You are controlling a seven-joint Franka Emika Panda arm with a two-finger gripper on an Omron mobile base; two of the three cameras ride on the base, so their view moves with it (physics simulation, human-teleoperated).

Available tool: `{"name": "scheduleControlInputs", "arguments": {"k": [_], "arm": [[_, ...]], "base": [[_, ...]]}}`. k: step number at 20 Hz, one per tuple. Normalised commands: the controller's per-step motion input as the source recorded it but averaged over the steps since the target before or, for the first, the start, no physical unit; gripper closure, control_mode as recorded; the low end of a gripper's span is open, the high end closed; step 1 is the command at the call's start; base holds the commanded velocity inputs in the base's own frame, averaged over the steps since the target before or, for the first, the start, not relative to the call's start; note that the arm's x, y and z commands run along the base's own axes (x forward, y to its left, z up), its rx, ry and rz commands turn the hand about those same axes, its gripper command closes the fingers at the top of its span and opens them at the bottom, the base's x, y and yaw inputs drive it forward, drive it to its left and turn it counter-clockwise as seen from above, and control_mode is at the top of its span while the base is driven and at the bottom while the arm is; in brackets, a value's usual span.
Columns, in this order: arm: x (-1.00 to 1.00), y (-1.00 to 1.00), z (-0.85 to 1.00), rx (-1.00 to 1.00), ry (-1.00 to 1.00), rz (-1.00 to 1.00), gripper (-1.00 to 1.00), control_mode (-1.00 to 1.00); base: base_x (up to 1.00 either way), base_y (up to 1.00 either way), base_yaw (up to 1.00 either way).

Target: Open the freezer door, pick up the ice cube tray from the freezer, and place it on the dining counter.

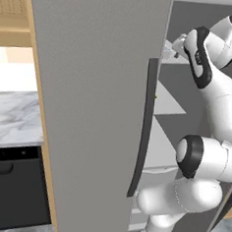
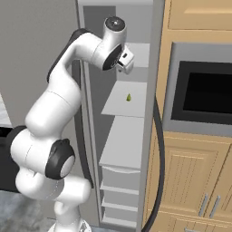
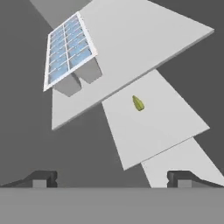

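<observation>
Pale blue ice cube tray (image 3: 70,50) resting on upper freezer shelf (image 3: 131,57), untouched. Freezer door (image 1: 93,111) already swung wide. Pincer (image 3: 111,179) spread, empty, hovering above. Reaching step in hand; next, probably: lower, straddle tray edge, clench.

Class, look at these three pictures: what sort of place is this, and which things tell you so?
Most likely a home kitchen: an open freezer holding an ice cube tray, a black built-in oven set in wood cabinets, and a marble counter.
</observation>
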Motion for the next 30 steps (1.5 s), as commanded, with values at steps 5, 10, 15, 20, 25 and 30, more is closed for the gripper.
{"name": "scheduleControlInputs", "arguments": {"k": [5,10,15,20,25,30], "arm": [[0.44,-0.11,0.35,0.21,0.00,-0.18,-1.00,-1.00],[0.56,-0.13,0.18,0.32,0.03,-0.10,-1.00,-1.00],[0.73,0.00,-0.05,0.19,0.01,-0.17,-1.00,-1.00],[0.59,0.00,-0.03,0.13,0.02,-0.17,-1.00,-1.00],[0.47,0.00,0.00,0.16,0.03,-0.04,-1.00,-1.00],[0.28,-0.03,-0.10,0.16,0.00,0.00,-1.00,-1.00]], "base": [[0.00,0.00,0.00],[0.00,0.00,0.00],[0.00,0.00,0.00],[0.00,0.00,0.00],[0.00,0.00,0.00],[0.00,0.00,0.00]]}}
